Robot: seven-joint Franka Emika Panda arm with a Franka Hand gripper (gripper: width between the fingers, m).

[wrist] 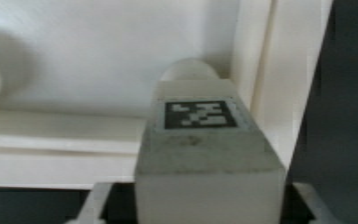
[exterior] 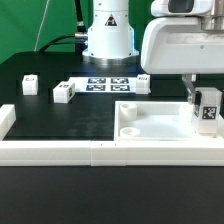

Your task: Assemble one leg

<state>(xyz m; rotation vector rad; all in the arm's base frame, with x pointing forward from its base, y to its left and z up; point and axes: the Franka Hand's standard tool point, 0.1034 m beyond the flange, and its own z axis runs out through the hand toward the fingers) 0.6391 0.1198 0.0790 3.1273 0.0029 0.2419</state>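
Clamped in the closed gripper, the leg is held upright above the tray, presumably for seating at its corner.

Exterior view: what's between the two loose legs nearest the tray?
The marker board lies flat between the middle leg and the leg by the tray; only the exterior view shows it.
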